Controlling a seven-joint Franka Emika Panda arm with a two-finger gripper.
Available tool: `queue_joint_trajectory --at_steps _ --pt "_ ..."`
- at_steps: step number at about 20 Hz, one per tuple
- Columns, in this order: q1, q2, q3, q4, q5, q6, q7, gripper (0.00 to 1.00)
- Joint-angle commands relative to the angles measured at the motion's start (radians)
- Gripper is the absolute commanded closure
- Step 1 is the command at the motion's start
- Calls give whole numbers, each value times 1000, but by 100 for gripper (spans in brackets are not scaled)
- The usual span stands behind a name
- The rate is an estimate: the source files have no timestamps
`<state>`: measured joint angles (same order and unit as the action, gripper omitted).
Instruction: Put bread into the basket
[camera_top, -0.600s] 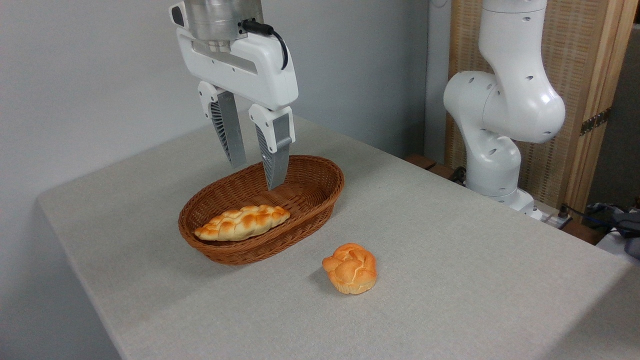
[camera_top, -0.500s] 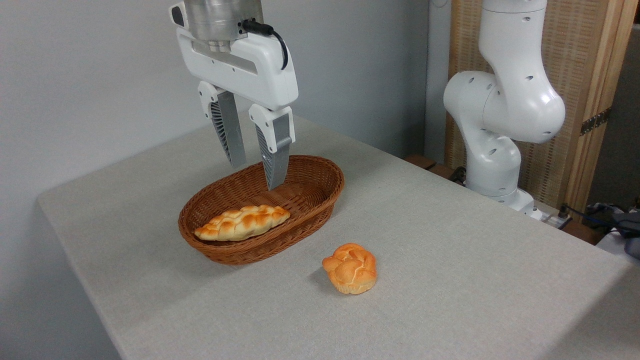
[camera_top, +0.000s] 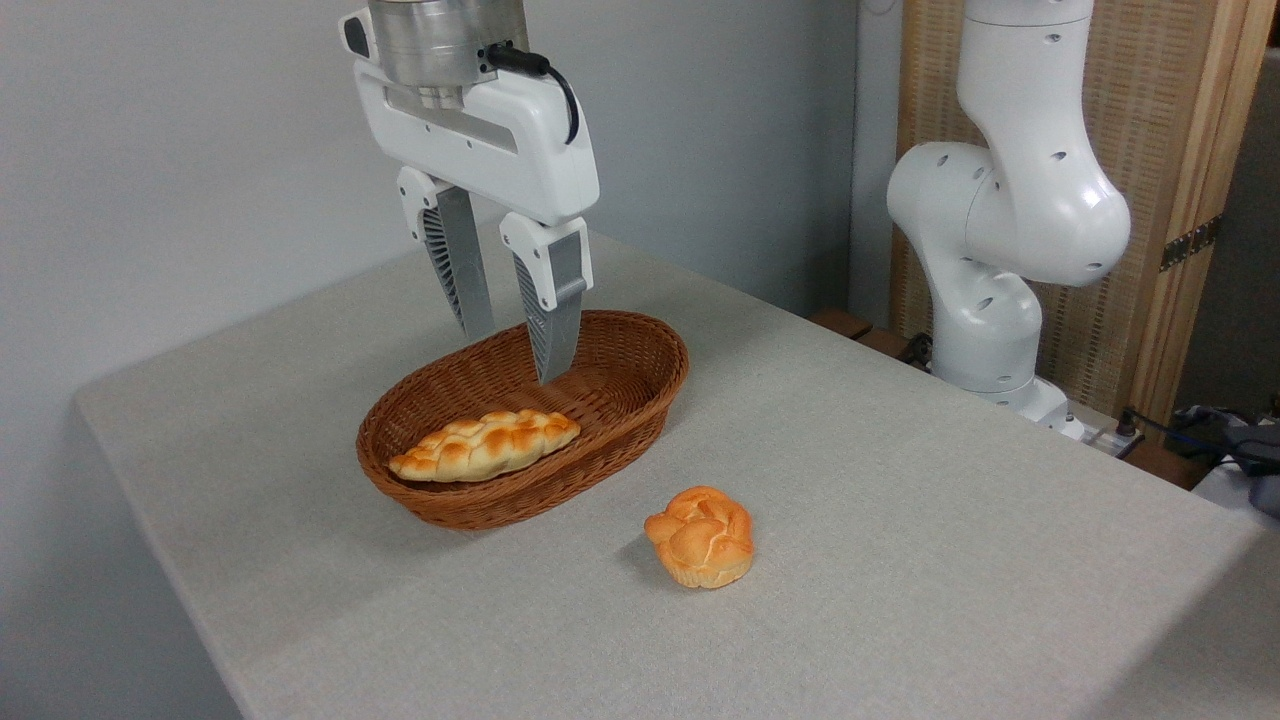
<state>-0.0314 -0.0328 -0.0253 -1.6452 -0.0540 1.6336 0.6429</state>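
Bread (camera_top: 701, 535) — the small round knotted bun, orange-golden with a paler base — sits on the table just below the centre of the frame, apart from the basket and to its lower right, with nothing touching it. The table (camera_top: 900, 500) fills most of the lower frame under a pale grey cloth. At the upper right stands the white robot arm (camera_top: 1010, 200), its base at the table's far edge before a wooden slatted screen (camera_top: 1180, 150). The basket (camera_top: 640, 400), oval and of brown wicker, lies left of centre. Above it, in the upper left of the frame, hangs the gripper (camera_top: 515, 355) — its two grey fingers pointing down, set apart with a clear gap between them and holding nothing, tips over the basket's rear half. Inside the basket, toward its near side, rests a long pale-golden braided loaf (camera_top: 485, 445).
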Motion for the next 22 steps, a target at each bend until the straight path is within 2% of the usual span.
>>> queue_joint_trajectory --at_steps 1,5,8,11,12,14,15,18,22 --pt "-5 -19 -1 -34 2 -6 -9 0" --pt "-5 -97 1 -171 10 32 6 0" --pt "-4 -169 11 -299 13 97 118 0" --pt "-2 -183 53 -370 16 115 219 0" --pt "-2 -183 67 -389 40 118 251 0" --pt "-2 -182 68 -436 146 150 311 0" --pt "-2 -179 68 -468 178 193 320 0" --pt "-2 -171 73 -556 191 328 320 0" --pt "-2 -165 73 -597 184 364 316 0"
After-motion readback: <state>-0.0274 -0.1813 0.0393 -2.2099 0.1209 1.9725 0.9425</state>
